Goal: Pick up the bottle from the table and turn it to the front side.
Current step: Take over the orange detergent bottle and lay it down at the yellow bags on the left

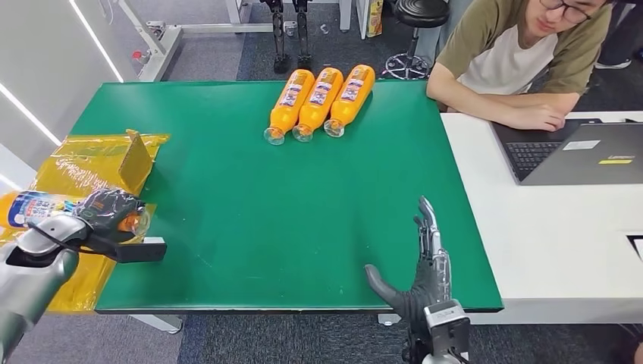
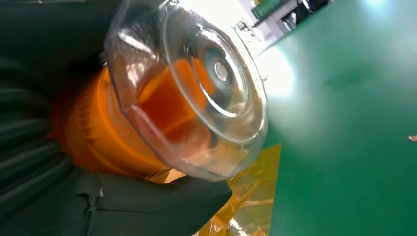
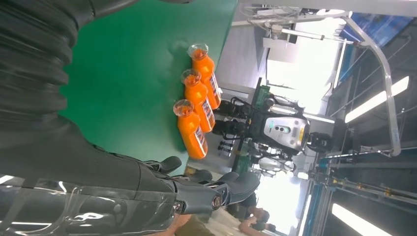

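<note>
Pickup is looking done: left hand (image 1: 106,212) is gripping the bottle (image 1: 38,208) beside the desk (image 1: 250,205), over yellow wrapping (image 1: 76,171); turning is remaining. Right hand (image 1: 425,262) is hovering, fingers spread.

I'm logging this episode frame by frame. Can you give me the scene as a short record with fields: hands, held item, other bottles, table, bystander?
left hand: left hand grips an orange bottle over the yellow plastic sheet
held bottle: lying sideways, clear cap toward the table's middle
right hand: right hand open, fingers apart, over the green table near its front edge
other bottles: three orange bottles lying side by side at the far edge
bystander: person at a laptop on the white table
</note>
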`<state>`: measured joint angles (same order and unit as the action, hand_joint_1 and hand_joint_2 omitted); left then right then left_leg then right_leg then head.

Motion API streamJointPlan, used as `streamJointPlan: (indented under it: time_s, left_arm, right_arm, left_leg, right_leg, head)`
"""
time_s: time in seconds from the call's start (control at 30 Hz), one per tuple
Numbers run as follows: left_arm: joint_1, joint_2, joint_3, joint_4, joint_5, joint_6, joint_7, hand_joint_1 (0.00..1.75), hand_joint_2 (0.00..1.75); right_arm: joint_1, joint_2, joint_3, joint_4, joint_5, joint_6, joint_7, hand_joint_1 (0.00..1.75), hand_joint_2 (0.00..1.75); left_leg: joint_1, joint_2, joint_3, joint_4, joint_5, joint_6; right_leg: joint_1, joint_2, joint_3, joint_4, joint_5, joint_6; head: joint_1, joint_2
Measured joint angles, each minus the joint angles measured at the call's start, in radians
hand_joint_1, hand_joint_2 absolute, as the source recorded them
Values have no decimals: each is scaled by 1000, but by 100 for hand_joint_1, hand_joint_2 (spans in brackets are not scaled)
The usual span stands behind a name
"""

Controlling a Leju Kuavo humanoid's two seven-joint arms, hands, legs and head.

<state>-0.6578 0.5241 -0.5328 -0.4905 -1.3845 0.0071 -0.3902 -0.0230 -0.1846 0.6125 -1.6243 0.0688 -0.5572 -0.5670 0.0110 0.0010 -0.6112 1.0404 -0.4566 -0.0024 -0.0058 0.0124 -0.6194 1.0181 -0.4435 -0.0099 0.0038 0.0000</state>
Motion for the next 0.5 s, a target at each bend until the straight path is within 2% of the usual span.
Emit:
streamJointPlan:
  time_s: [0.13, 0.3, 0.37, 0.43, 0.5]
  left_arm:
    - [-53, -5, -61, 45, -6, -18, 0, 175, 175]
    - [-63, -6, -74, 57, -6, -18, 0, 175, 175]
    - [-66, -5, -101, 78, -3, -16, 7, 156, 175]
    - [-61, -5, -128, 98, 0, -11, 17, 101, 175]
    - [-53, -9, -138, 104, 0, -1, 29, 69, 175]
  right_arm:
    - [-12, -18, 15, 6, -14, -6, 0, 0, 175]
    - [-16, -23, 18, 7, -14, -6, 1, 0, 175]
    - [-39, -27, 31, 10, -19, 9, 15, 0, 175]
    - [-64, -29, 45, 13, -19, 26, 33, 0, 175]
    - [-75, -27, 49, 15, -8, 34, 39, 0, 175]
  left_leg:
    - [0, 1, 0, 0, 0, 0]
    - [0, 1, 0, 0, 0, 0]
    - [0, 1, 0, 0, 0, 0]
    - [0, 0, 0, 0, 0, 0]
    - [0, 0, 0, 0, 0, 0]
  right_leg:
    - [0, 0, 0, 0, 1, -1]
    - [0, 1, 0, 1, 1, -1]
    - [0, 1, 0, 1, 1, -1]
    - [0, 1, 0, 1, 0, -1]
    - [0, 0, 0, 1, 0, -1]
  head:
    - [0, 0]
    - [0, 0]
    - [0, 0]
    - [0, 0]
    - [0, 0]
